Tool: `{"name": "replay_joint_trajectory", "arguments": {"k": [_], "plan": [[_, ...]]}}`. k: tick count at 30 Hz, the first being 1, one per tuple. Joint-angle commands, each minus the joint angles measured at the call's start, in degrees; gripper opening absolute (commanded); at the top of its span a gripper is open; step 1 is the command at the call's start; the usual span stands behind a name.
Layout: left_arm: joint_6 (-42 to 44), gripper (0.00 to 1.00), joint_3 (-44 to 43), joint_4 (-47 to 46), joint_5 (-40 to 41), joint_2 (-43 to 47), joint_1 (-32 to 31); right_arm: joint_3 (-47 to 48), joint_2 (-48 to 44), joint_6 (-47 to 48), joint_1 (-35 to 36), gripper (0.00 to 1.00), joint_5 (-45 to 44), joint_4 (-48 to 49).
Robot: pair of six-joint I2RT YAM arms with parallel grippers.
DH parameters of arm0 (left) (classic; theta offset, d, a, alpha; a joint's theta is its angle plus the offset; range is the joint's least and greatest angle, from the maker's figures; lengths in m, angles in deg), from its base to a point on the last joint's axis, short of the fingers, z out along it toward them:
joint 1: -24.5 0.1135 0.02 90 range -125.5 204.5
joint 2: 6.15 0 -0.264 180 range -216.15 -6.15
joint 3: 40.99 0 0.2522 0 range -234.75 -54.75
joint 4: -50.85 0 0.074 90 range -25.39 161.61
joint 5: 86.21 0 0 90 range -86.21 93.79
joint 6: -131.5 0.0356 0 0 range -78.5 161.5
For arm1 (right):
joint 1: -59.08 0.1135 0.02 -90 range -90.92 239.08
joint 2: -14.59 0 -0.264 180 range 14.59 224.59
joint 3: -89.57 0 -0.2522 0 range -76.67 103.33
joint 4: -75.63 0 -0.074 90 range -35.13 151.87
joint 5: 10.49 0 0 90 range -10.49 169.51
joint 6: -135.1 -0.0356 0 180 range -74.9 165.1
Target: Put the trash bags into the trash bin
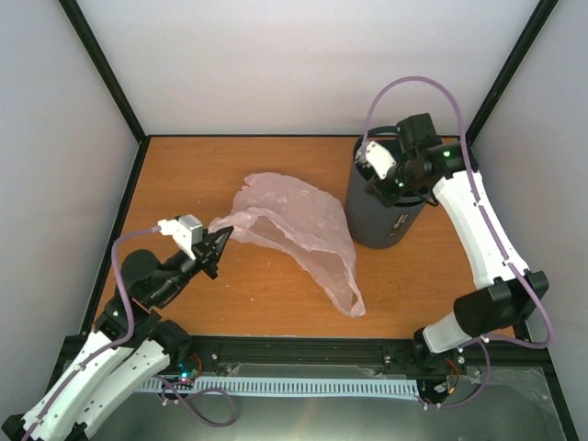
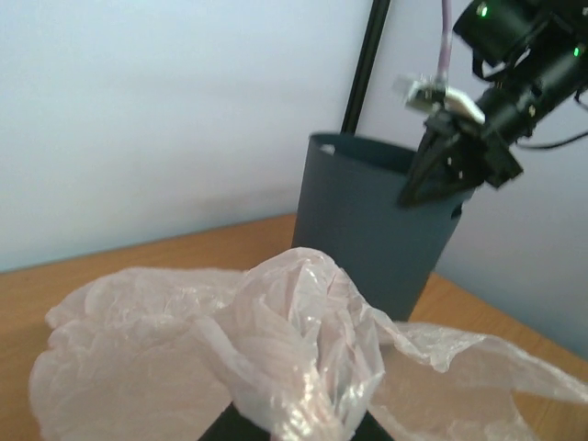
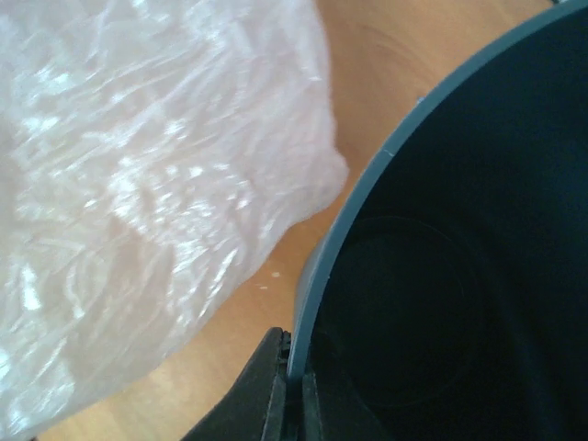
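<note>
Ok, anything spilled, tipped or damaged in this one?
Nothing stands out. The trash bin stands upright and empty, right hand clamped on its rim; the pink bag lies crumpled on the table beside it, pinched by the left hand.

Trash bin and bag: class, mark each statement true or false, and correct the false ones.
1. The trash bag is inside the trash bin. False: it lies on the table beside the bin.
2. The right gripper pinches the bin's rim. True.
3. The left gripper holds a bunched end of the bag. True.
4. The bin lies on its side. False: it stands upright.
</note>
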Motion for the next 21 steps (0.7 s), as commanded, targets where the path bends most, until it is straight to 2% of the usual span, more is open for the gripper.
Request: {"name": "replay_joint_trajectory", "arguments": {"k": [1,7,13,21], "plan": [[1.76,0.01,0.72,-5.11,-0.54,4.13,0.2,-4.68,-5.85,-1.43,6.35,0.03,-1.21,2.64],[2.27,0.01,0.93,-5.55,1.62,6.03,0.42,-7.59,-9.75,-2.95,11.25,0.03,-0.93,2.63],[2.35,0.01,0.93,-5.6,2.36,6.4,0.87,-10.54,-12.09,-3.74,12.81,0.07,0.42,3.14],[1.95,0.01,1.48,-5.97,3.45,8.24,1.88,-14.44,-14.44,-3.71,17.3,0.07,1.6,6.1]]}}
